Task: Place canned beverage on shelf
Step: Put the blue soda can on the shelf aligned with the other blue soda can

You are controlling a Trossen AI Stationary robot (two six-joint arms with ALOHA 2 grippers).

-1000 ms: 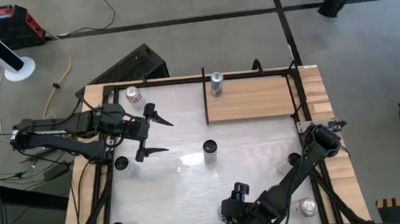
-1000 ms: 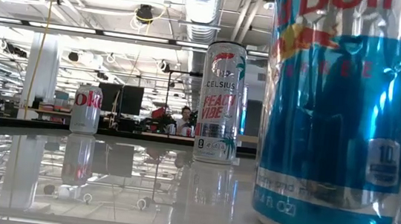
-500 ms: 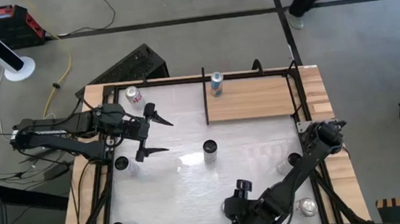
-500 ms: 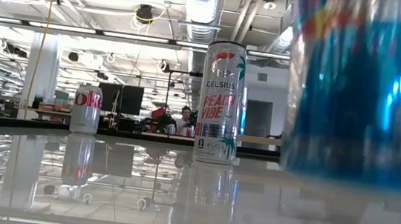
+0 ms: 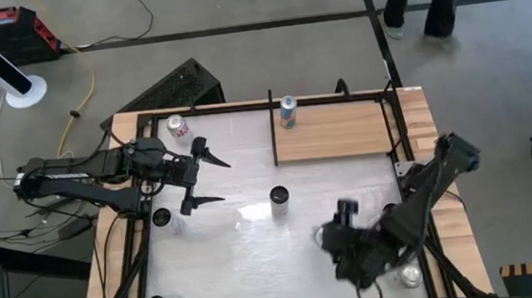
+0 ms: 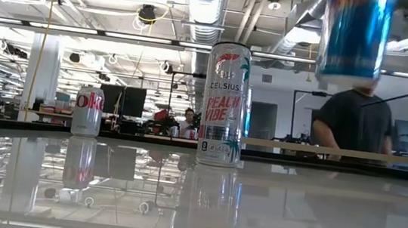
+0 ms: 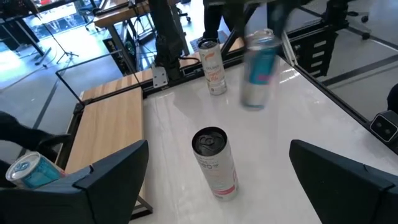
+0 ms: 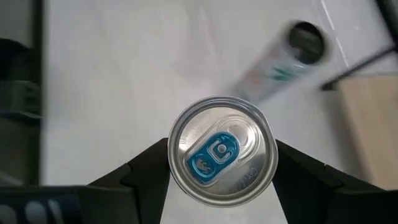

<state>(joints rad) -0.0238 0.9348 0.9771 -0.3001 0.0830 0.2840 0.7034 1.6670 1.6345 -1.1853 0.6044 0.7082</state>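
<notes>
The right tool (image 8: 221,180) is clamped on a blue can (image 8: 222,151) above the counter (image 5: 255,246); the left tool (image 5: 213,181) hangs apart.

One can (image 5: 288,110) stands on the shelf (image 5: 342,131), another (image 5: 279,202) mid-table.

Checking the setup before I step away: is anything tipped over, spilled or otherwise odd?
Nothing stands out. The right gripper grips a blue can, lifted clear of the table in the low view. The Celsius can, Coke can and the can on the shelf stand upright; no spills.
</notes>
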